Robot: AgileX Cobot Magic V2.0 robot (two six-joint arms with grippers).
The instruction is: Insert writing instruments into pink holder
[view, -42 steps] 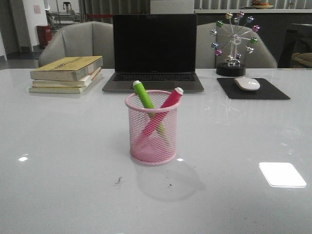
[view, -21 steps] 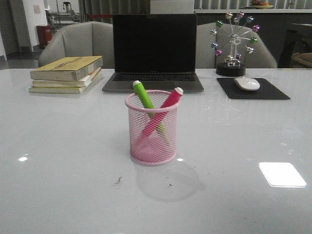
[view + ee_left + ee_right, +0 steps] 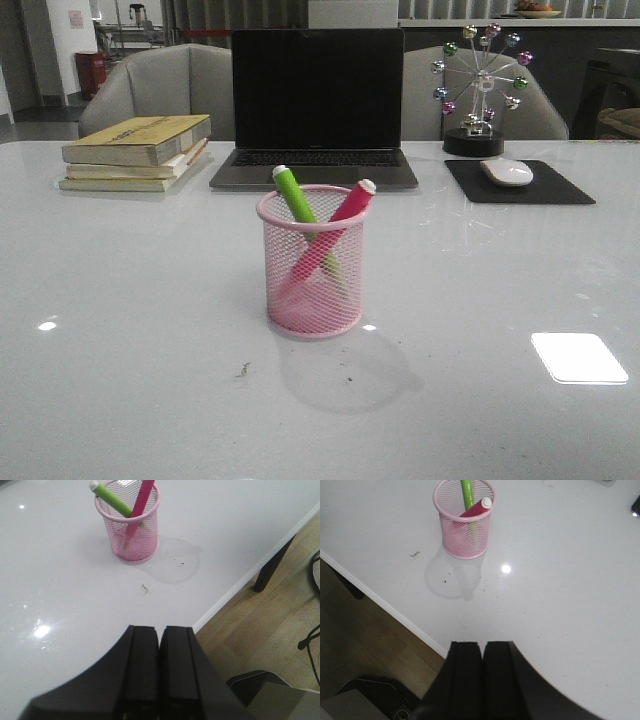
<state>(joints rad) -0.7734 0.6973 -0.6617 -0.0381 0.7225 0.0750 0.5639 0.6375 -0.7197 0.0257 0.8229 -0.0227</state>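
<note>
Pink round wire-mesh pen cup [image 3: 313,262] sits just in front of the black laptop [image 3: 317,105], with the lime green marker [image 3: 296,198] and magenta marker [image 3: 346,211] crossed inside. Left gripper [image 3: 159,667] and right gripper [image 3: 482,677] both pinched closed, empty, well back from it. Only risk I'd guess: a stray arm swing knocking that light cup over.

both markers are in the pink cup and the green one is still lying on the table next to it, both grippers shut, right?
Not quite: the green marker isn't on the table. The front view shows it standing in the pink cup, crossed with the pink marker. Left gripper and right gripper are shut.
</note>
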